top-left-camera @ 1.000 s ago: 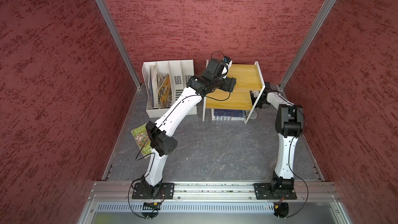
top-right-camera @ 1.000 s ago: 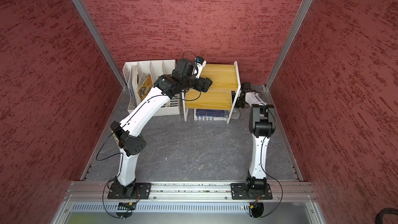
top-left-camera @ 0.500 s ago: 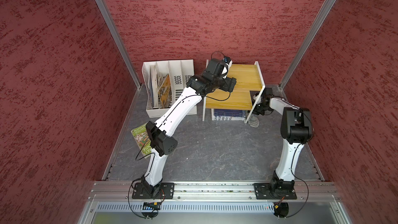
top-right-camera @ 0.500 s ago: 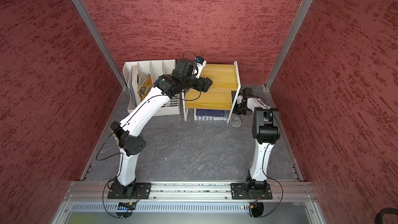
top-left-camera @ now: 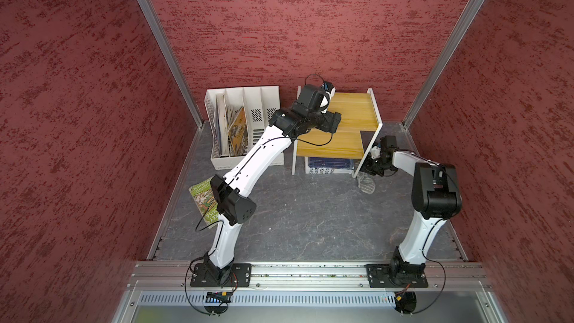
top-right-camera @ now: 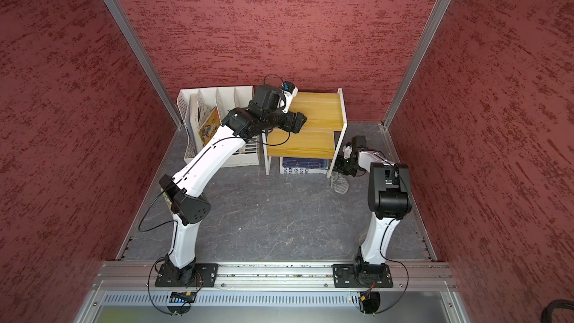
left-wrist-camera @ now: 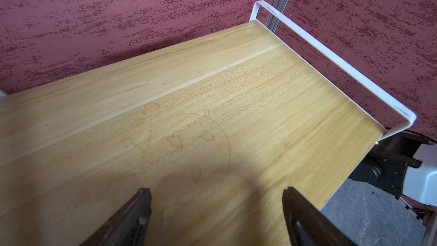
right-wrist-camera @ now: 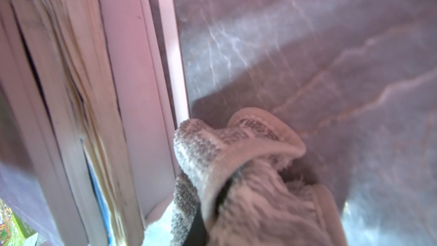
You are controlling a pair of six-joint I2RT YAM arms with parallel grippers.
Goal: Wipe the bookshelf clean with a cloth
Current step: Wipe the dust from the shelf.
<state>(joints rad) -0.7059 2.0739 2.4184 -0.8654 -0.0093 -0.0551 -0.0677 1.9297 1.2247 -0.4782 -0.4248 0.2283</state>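
The bookshelf [top-left-camera: 349,110] [top-right-camera: 313,108] stands against the back wall, with two yellow-tan boards between white side panels. My left gripper [top-left-camera: 337,119] [top-right-camera: 300,121] [left-wrist-camera: 217,195] hovers open over the upper board [left-wrist-camera: 236,105], nothing between its fingers. Faint ring and blotch marks [left-wrist-camera: 186,157] show on that board. My right gripper [top-left-camera: 374,167] [top-right-camera: 344,167] is low outside the shelf's right side panel [top-left-camera: 371,136], near its front foot, shut on the striped grey-beige cloth [top-left-camera: 366,184] [top-right-camera: 340,185] [right-wrist-camera: 212,147]. The cloth hangs down to the floor and hides most of the fingers in the right wrist view.
A white file organizer [top-left-camera: 245,119] holding booklets stands left of the shelf. A green-covered book [top-left-camera: 202,198] lies on the floor by the left arm. Dark blue books [top-left-camera: 329,164] lie under the lower board. Red walls close in on three sides.
My right gripper has slid forward along the outside of the right side panel, carrying the cloth, which now trails onto the floor. The left arm has stayed still.
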